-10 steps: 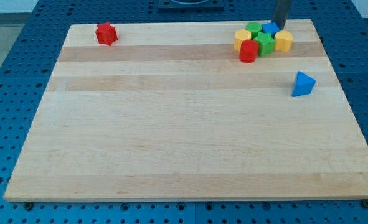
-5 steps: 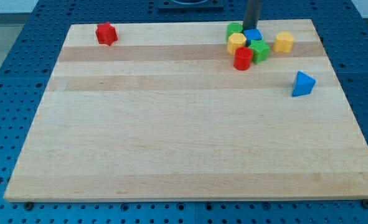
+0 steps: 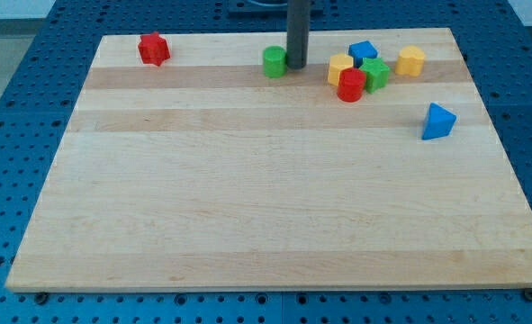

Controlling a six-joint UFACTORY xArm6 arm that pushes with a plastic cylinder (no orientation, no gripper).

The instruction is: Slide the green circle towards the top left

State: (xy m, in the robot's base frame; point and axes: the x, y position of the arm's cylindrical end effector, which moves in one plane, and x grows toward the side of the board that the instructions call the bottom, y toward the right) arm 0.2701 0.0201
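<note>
Over at the view's far left, near the top edge, sits a red block (image 3: 154, 48), knobbly and star-like in outline, glossy plastic, all alone on the pale wooden counter (image 3: 247, 198). That counter is a board of light planks, the grain running across in soft bands, and it lies on a blue pegboard (image 3: 13, 135) dotted with rows of holes.

Moving right along the top band, here is the green circle (image 3: 274, 62), a short smooth cylinder standing upright, well clear of the red block and apart from the cluster further right. Just beside it, on its right, my tip (image 3: 295, 67) stands on the wood, the dark straight rod rising out of the view's top. Tip and cylinder look to be touching or very nearly so; the gap is too fine to call. There is no hand on this arm, only the rod, so nothing to report as apart or together.

Further right comes the huddle: a yellow block (image 3: 340, 67) with rounded sides, a red cylinder (image 3: 351, 85) just below it, a blue block (image 3: 363, 51) with angled faces above, and a green star-shaped block (image 3: 374, 73) pressed in among them. A second yellow block (image 3: 410, 60) sits slightly apart to their right. Lower right, alone, a blue triangular block (image 3: 437, 121) rests with its sharp edges catching the light.
</note>
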